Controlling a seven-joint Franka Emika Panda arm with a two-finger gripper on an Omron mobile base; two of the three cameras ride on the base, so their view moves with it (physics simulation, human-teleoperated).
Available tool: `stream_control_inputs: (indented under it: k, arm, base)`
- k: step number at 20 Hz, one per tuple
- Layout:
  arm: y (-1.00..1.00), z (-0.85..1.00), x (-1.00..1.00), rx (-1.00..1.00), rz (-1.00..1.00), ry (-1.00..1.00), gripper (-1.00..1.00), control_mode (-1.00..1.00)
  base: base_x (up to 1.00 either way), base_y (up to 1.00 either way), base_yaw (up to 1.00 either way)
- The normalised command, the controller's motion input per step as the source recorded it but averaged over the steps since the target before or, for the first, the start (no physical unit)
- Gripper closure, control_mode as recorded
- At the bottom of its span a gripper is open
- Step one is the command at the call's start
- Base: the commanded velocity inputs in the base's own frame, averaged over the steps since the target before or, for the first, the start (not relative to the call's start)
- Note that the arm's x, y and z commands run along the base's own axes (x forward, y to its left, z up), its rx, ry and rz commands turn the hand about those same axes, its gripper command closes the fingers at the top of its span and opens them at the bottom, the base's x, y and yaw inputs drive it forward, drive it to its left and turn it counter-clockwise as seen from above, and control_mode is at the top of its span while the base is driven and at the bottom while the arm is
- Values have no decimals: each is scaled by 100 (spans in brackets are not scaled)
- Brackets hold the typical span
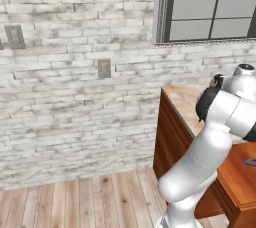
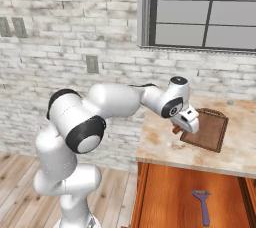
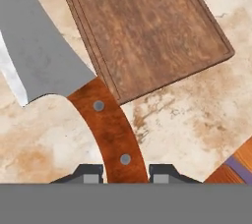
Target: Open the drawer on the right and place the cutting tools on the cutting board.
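Over the counter [image 2: 165,148], just left of the board [image 2: 207,129], the gripper [image 3: 125,171] was clamped on the wooden handle of a knife [image 3: 106,125], its broad grey blade hanging over the marble beside the board's left edge rather than over the board. The drawer [image 2: 165,192] stood open below the counter's near edge, with a purple-handled peeler [image 2: 202,206] lying inside. Step in hand looked like carrying the knife to the board. Next move called for shifting right until the blade was over the board, then lowering and letting go; the peeler would be left to fetch.
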Motion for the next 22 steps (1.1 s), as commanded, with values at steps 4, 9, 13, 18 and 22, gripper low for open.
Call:
stream_control_inputs:
  k: [4,9,13,18,22]
  arm:
    - [-7,-22,27,2,-5,0,100,-100]
    - [-6,-5,22,0,1,0,100,-100]
    - [-4,-35,49,-3,1,0,100,-100]
    - [-18,-55,56,-10,0,0,100,-100]
    - [-14,-26,40,-5,0,0,-100,-100]
  base:
    - [0,0,0]
    - [0,0,0]
    - [0,0,0]
    - [0,0,0]
    - [0,0,0]
